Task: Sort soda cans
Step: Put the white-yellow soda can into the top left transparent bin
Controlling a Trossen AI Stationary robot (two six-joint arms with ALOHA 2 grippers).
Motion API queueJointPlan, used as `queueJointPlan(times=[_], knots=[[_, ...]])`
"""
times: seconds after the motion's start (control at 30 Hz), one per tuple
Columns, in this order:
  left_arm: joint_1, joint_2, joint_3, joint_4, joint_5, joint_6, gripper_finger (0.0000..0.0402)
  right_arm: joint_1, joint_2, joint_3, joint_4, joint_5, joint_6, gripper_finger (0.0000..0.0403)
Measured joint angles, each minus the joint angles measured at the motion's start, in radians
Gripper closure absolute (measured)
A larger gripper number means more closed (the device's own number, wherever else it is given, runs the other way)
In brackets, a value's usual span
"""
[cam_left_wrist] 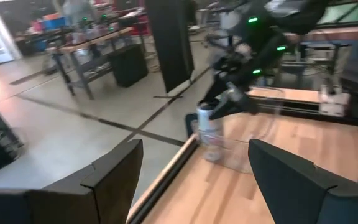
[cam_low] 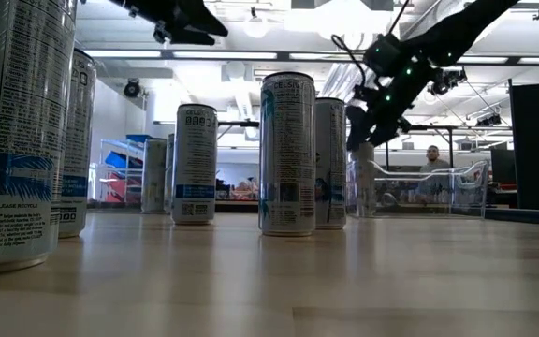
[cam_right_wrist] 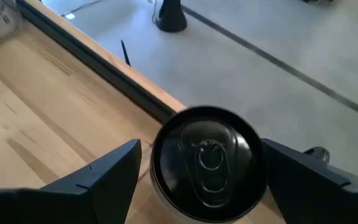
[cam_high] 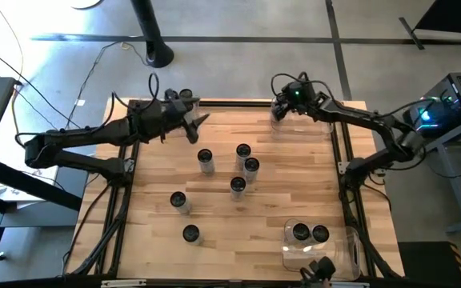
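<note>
across the pale wooden slatted table (cam_high: pixel 214 256), the sort is partly done.
from table centre: at five o'clock a clear plastic rectangular bin (cam_high: pixel 350 248) holds two dark-topped, pale-sided soda cans (cam_high: pixel 310 233); at two o'clock a second clear bin (cam_high: pixel 310 128), dimly seen, sits under the right gripper (cam_high: pixel 282 110), whose fingers stand apart either side of one more can (cam_right_wrist: pixel 207 163), touching or not i cannot tell. six loose cans (cam_high: pixel 238 186) stand mid-table, unsorted. the left gripper (cam_high: pixel 192 120) hangs at eleven o'clock, fingers apart and empty. most of the work seems left.
</note>
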Motion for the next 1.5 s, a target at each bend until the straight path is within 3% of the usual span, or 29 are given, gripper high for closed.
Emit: queueJointPlan(times=[0.2,0.4,0.5,0.7,0.83,1.0,1.13,1.33,1.5], knots=[[-0.046,0.0,0.0,0.015,-0.001,0.01,0.0114,0.0,0.014,0.0,-0.001,-0.001,0.0,0.0094],[-0.07,0.0,0.0,0.027,-0.002,0.007,0.0114,0.001,0.014,0.0,-0.001,0.0,0.003,0.0164],[-0.079,0.0,0.0,0.019,-0.002,-0.002,0.0114,0.003,0.005,0.0,-0.004,0.002,-0.018,0.0167],[-0.104,0.0,0.0,0.016,-0.002,0.0,0.0114,0.078,-0.147,0.033,-0.055,0.052,-0.029,0.0167],[-0.124,0.0,0.0,0.032,-0.003,0.022,0.0114,0.213,-0.302,0.075,-0.111,0.121,-0.019,0.0167],[-0.175,0.0,0.0,0.035,-0.003,0.034,0.0114,0.456,-0.471,0.107,-0.103,0.095,0.012,0.0167],[-0.246,0.0,0.0,0.038,-0.003,0.099,0.0114,0.678,-0.533,0.109,-0.157,0.083,0.054,0.0167],[-0.394,0.0,-0.001,0.077,-0.002,0.143,0.0114,0.997,-0.442,0.108,-0.152,0.053,0.109,0.0167],[-0.551,0.024,0.0,0.201,-0.069,0.143,0.0114,1.155,-0.277,0.107,-0.071,0.052,0.056,0.0167]])
